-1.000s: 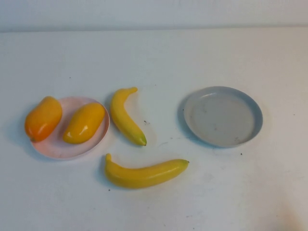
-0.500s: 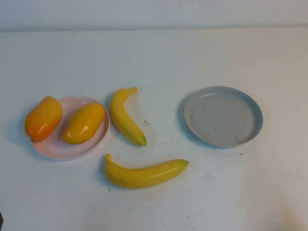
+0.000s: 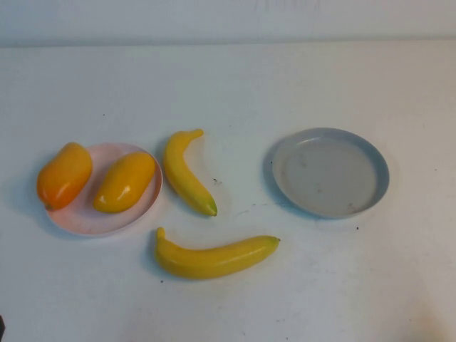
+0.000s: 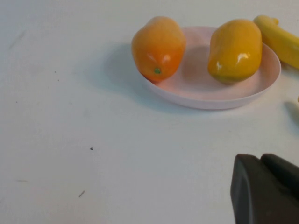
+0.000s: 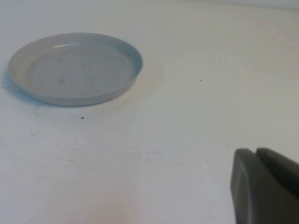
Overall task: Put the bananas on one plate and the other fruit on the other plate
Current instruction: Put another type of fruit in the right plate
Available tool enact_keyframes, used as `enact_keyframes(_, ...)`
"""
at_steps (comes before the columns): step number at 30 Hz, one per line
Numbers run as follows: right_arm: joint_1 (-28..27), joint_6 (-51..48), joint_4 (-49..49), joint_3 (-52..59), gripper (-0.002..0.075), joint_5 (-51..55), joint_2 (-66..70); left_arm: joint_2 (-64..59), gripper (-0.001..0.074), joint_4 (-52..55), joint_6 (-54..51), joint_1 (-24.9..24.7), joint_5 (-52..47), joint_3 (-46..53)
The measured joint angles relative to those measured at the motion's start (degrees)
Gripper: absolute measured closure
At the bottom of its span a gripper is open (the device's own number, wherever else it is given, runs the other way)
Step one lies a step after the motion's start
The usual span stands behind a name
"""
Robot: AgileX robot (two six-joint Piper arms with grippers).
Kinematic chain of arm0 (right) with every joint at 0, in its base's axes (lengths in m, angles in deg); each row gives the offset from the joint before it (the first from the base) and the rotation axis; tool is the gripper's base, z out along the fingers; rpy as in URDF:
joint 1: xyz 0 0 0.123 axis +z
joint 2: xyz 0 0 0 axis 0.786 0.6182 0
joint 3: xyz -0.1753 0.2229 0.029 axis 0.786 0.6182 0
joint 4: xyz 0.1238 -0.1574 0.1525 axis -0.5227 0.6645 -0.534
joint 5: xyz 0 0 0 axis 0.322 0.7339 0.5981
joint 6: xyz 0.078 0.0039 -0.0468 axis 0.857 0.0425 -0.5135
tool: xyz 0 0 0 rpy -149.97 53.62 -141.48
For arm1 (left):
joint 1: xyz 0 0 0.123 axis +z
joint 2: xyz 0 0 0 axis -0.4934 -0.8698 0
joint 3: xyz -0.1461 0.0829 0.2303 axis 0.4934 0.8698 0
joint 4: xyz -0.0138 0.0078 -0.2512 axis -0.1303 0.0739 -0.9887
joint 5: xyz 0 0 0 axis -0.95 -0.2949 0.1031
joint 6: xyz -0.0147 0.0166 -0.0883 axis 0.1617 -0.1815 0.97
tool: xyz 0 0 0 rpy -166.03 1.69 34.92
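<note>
Two orange-yellow mango-like fruits lie on the pale pink plate [image 3: 85,217]: one [image 3: 125,182] fully inside, the other [image 3: 64,174] resting over its left rim. One banana [image 3: 187,172] lies just right of that plate and a second banana [image 3: 214,256] lies in front of it, both on the table. The grey-blue plate [image 3: 330,172] at the right holds nothing. My left gripper [image 4: 261,157] is shut and holds nothing, low over the table on the near side of the pink plate [image 4: 196,88]. My right gripper [image 5: 256,150] is shut and holds nothing, on the near side of the grey-blue plate [image 5: 74,67].
The white table [image 3: 235,85] runs back to a pale wall. A few small dark specks mark its surface. A dark sliver of the left arm [image 3: 1,326] shows at the near left corner of the high view.
A dark sliver of the left arm has come into the near left corner of the high view. The fruit and plates have not moved.
</note>
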Motion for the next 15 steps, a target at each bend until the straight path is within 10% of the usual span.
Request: enact_keyframes(15, 0.0, 0.0, -0.1, 0.0, 0.0743, -2.7, 0.0, 0.0, 0.0738, 0.0, 0.2, 0.0, 0.0, 0.0)
